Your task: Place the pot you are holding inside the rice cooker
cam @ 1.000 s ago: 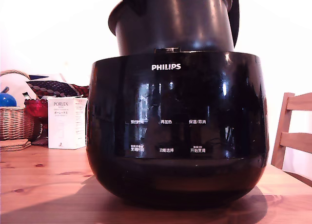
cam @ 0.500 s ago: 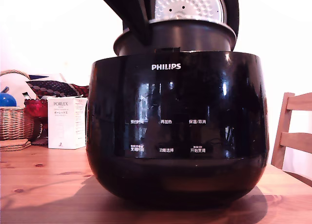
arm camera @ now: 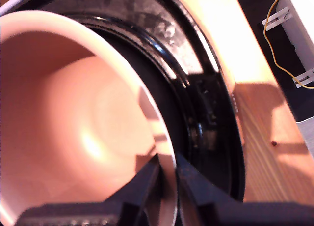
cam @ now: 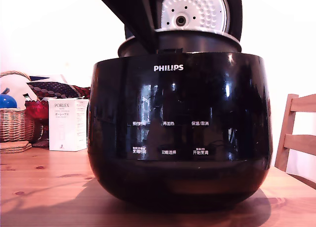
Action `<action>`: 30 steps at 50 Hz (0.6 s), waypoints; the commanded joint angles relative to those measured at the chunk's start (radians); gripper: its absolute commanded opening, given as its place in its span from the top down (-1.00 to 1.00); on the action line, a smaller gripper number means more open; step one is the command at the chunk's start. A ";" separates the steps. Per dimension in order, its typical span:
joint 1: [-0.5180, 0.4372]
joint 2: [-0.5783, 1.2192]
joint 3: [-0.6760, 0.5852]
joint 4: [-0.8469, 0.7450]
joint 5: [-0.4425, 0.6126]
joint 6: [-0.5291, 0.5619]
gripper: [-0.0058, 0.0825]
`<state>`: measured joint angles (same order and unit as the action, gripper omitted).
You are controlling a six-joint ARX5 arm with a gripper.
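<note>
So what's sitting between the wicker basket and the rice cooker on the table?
In the exterior view, a white Porlex box stands between the wicker basket and the rice cooker, with a red object just behind the box.

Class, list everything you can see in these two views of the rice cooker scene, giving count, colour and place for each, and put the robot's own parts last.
rice cooker: one, glossy black, centre of the wooden table, lid raised showing a dimpled silver plate.
pot: one, dark outside, lowered most of the way into the cooker, rim still above its top.
table: one, light wood, under everything.
white box: one, marked PORLEX, exterior view's left of the cooker.
wicker basket: one, tan, far left of the exterior view.
red bowl: one, between basket and box.
blue object: one, in the basket, partly cut off.
chair: one, wooden, exterior view's right.
yellow cable: one, beyond the table edge in the wrist view.
gripper: one, black, clamped on the pot's rim.
</note>
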<state>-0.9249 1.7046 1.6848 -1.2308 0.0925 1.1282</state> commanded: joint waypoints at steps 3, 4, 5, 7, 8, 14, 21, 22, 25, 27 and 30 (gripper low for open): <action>-0.034 0.020 0.004 -0.028 0.039 0.005 0.92; -0.034 0.020 0.004 -0.029 0.039 0.005 0.92; -0.034 0.020 0.004 -0.031 0.040 0.005 0.92; -0.034 0.020 0.004 -0.036 0.049 -0.003 0.92; -0.034 0.020 0.004 -0.037 0.053 -0.003 0.92; -0.039 0.022 0.004 -0.034 0.076 -0.003 0.92; -0.040 0.022 0.004 -0.032 0.075 -0.003 0.92; -0.040 0.022 0.004 -0.032 0.075 -0.003 0.92; -0.040 0.022 0.004 -0.033 0.075 -0.003 0.87; -0.039 0.022 0.004 -0.033 0.075 -0.003 0.83; -0.039 0.022 0.004 -0.033 0.073 -0.003 0.77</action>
<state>-0.9268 1.7119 1.6848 -1.2343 0.1143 1.1255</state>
